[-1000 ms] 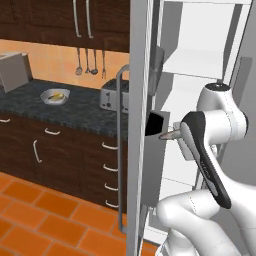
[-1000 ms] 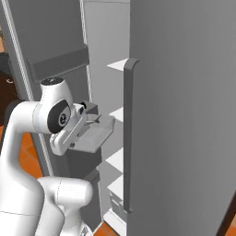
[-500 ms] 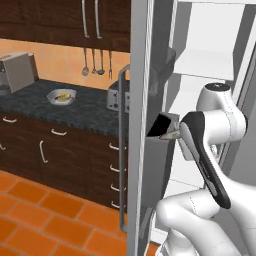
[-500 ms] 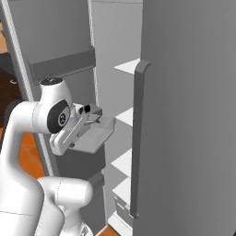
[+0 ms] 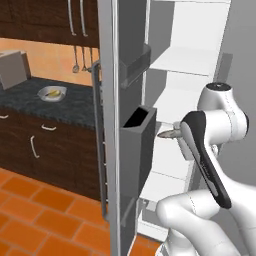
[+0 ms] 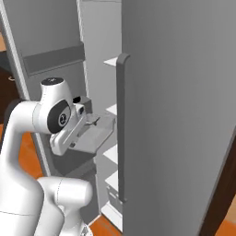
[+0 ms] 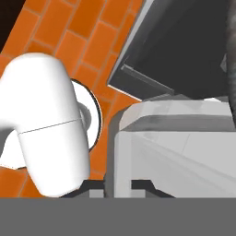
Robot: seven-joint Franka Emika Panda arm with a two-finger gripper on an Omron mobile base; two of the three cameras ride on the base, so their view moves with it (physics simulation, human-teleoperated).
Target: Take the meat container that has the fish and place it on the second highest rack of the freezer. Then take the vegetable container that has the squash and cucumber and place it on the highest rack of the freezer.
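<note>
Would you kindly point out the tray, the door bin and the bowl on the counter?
tray (image 6: 94,136), right base view, its flat underside.
door bin (image 5: 137,150), left base view, its grey side wall.
bowl (image 5: 45,96), left base view, its front rim.

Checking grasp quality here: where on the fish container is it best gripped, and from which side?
By its near wall, from the robot's side, as the claw grips it now. The container is a shallow, flat tray. Its thin upright wall fits between nearly closed fingers, and holding that end probably leaves the far end free to slide onto a shelf of the freezer.
</note>
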